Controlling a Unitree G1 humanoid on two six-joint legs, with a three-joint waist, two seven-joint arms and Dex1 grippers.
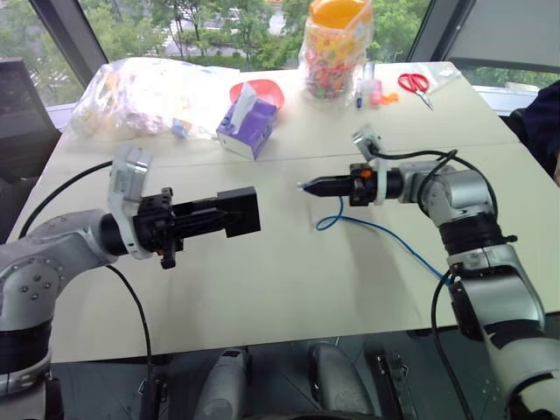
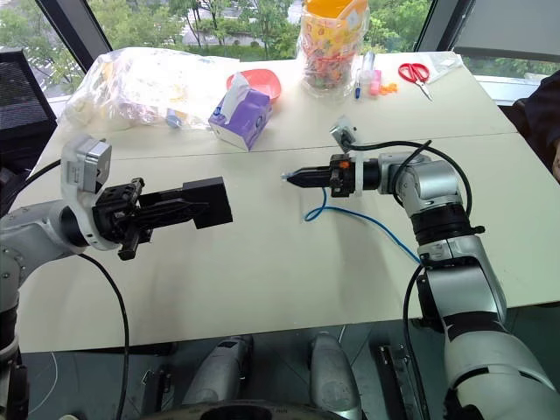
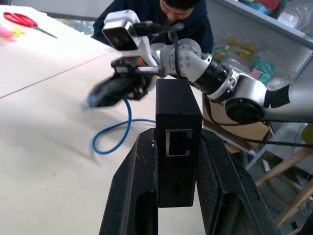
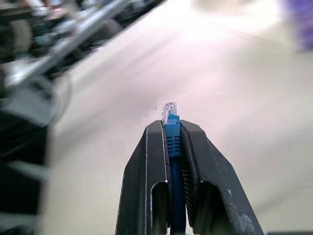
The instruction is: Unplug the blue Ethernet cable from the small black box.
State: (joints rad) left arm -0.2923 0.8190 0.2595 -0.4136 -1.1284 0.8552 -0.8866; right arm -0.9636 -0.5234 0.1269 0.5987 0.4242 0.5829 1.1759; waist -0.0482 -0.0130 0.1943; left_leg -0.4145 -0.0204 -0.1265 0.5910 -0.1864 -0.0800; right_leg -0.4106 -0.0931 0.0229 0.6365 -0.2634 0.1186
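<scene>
I see the wide cream table (image 1: pixel 262 289) under both arms. My left gripper (image 3: pixel 178 161) is clamped on the small matte black box (image 1: pixel 238 213), its port empty. My right gripper (image 4: pixel 171 147) pinches the thin blue Ethernet cable (image 1: pixel 385 232) by its clear plug, well apart from the box.

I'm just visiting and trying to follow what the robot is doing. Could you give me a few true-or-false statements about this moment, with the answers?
1. The blue Ethernet cable is plugged into the small black box. False: the box's port is empty and the plug is clear of it.
2. The left gripper is shut on the small black box. True.
3. The right gripper pinches the cable just behind its clear plug. True.
4. The red scissors lie beside the purple tissue box. False: they lie at the far right corner of the table.
</scene>
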